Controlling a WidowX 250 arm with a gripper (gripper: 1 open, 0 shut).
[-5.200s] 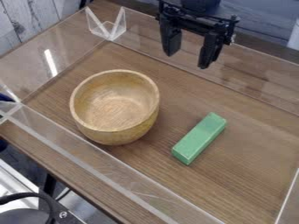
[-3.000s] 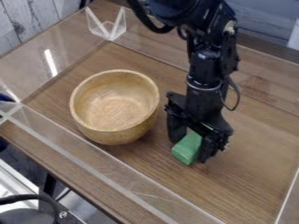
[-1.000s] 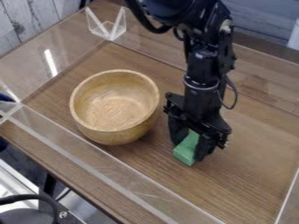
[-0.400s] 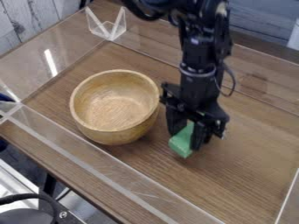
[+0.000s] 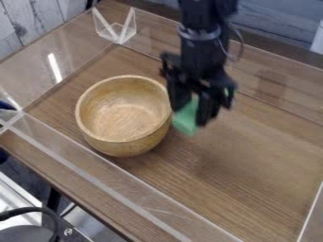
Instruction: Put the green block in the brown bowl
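Note:
The green block [image 5: 186, 117] hangs above the table, pinched between the black fingers of my gripper [image 5: 194, 106], which points straight down and is shut on it. Only the block's lower part shows below the fingers. It hovers just right of the brown bowl [image 5: 123, 114], close to its right rim, not over the hollow. The bowl is a round tan wooden one standing on the wooden table at centre left, with nothing inside it. The image of the arm is slightly blurred.
Clear acrylic walls [image 5: 76, 180] fence the wooden table along the front and left edges. A small clear plastic stand [image 5: 115, 25] sits at the back left corner. Bare tabletop [image 5: 246, 165] lies to the right of the bowl.
My gripper has lifted the green block off the table and carried it up and left, toward the bowl's right rim.

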